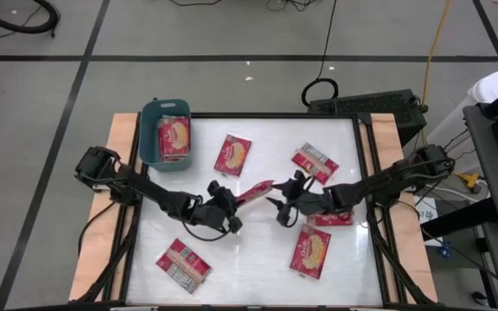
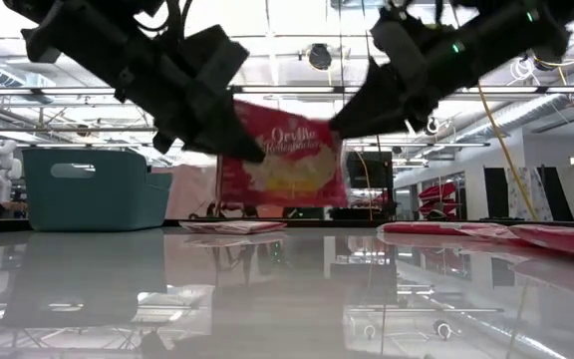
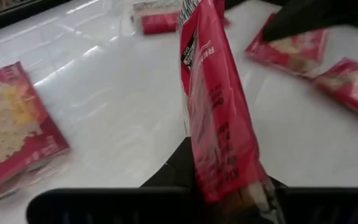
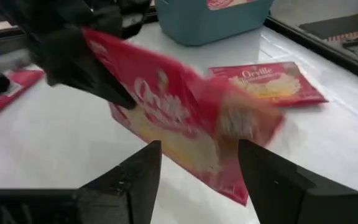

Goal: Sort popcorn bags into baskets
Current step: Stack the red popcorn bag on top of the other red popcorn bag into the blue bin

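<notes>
A red popcorn bag [image 1: 256,190] hangs on edge over the middle of the table, its yellow-orange picture toward the low camera [image 2: 282,160]. My left gripper [image 1: 236,200] is shut on its left end. My right gripper [image 1: 277,210] stands open at the bag's right end, a finger on either side in the right wrist view [image 4: 197,180]. The teal basket [image 1: 148,130] sits at the far left corner with bags stacked inside it. Other bags lie flat on the table. My left gripper pinches the bag's left end [image 3: 229,180] between its two fingers, coming from the table's left and slanting down. The bag stands on its long edge, roughly upright, clear of the table. My right gripper is open around the bag's right end [image 4: 229,180]; I cannot tell whether it touches.
Loose bags lie at the far middle [image 1: 232,154], far right [image 1: 315,162], near left [image 1: 181,263], near right [image 1: 311,250] and under my right arm [image 1: 334,219]. A dark keyboard-like unit [image 1: 366,105] sits past the far edge. Bare table shows at centre left.
</notes>
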